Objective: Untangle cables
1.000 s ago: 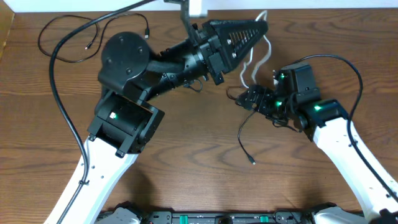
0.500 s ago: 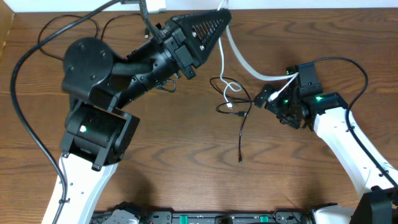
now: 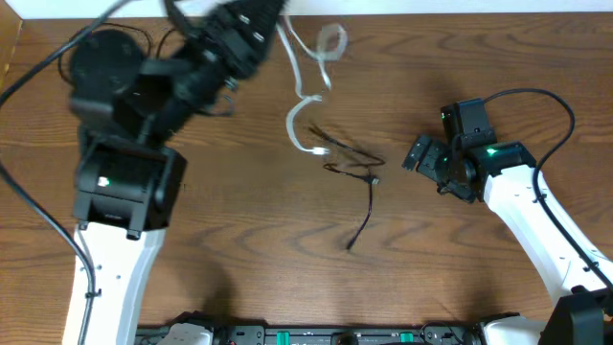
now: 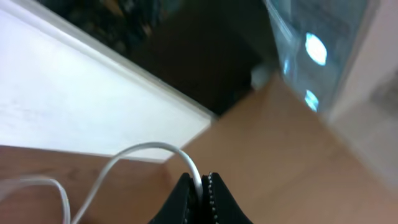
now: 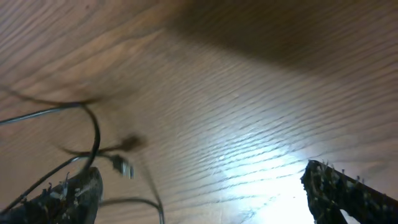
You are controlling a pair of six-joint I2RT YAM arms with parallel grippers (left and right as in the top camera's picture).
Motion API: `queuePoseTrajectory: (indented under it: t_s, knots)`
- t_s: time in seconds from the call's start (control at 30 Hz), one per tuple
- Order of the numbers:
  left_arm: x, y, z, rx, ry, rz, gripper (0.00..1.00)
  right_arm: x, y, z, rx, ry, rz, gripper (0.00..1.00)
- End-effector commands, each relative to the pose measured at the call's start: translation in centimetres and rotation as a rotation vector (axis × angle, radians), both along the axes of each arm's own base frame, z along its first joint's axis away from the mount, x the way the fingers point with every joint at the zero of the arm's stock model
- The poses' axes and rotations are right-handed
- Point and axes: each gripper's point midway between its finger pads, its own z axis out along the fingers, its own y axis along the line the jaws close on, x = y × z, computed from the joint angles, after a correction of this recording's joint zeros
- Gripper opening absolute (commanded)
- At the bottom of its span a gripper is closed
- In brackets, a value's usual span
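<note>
From overhead, one white cable [image 3: 305, 96] could be counted. It ran from the left claw [image 3: 257, 17] at 11 o'clock of the surface [image 3: 239, 249], made a small loop near 12 o'clock, and dropped in an S-curve to a plug end just above the middle. The left claw was smeared by motion and partly cut off at the top edge, so its jaws could not be read there. The black cable [image 3: 354, 168] lay at the middle as a thin tangle, with one strand trailing toward 6 o'clock. It was probably one, though the strands were too fine to separate. The right claw [image 3: 426, 158] sat at 3 o'clock of that tangle, near it but apart, its jaws spread and holding nothing.

In the left wrist view, the left claw [image 4: 199, 182] had its fingertips pinched together on the white cable [image 4: 143, 148]. The cable arched up toward 11 o'clock and fell away to 8 o'clock. A second white stretch at 8 o'clock was cut off by the frame edge.

In the right wrist view, the right claw [image 5: 202, 180] showed two fingers, at 7 and 5 o'clock, wide apart with a stretch of black cable on the surface [image 5: 249, 106] between them. The black cable [image 5: 93, 134] crossed itself at 9 o'clock, blurred, with one small plug [image 5: 122, 166] among its strands.
</note>
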Motion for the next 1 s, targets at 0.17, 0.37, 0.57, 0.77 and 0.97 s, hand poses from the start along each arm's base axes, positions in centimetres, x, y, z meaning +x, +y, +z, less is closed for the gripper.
queuePoseTrajectory:
  t_s: [0.17, 0.37, 0.57, 0.77, 0.97]
  knots:
    - [-0.4, 2.7, 5.1, -0.336, 0.032, 0.013, 0.07, -0.3, 1.7, -1.5, 0.080, 0.063, 0.031, 0.99]
    - [2.1, 4.0, -0.3, -0.159, 0.140, 0.185, 0.07, -0.6, 2.9, -1.5, 0.108, 0.070, 0.084, 0.99]
    - [5.2, 5.5, -5.1, 0.012, 0.208, 0.329, 0.07, -1.0, 3.6, -1.5, 0.102, 0.073, 0.128, 0.99]
    - [8.0, 6.7, -8.1, 0.111, 0.231, 0.365, 0.07, -1.2, 4.3, -1.5, 0.101, 0.073, 0.149, 0.99]
    - [10.6, 10.0, -12.0, 0.134, 0.341, 0.439, 0.07, -1.4, 4.7, -1.5, 0.101, 0.072, 0.162, 0.99]
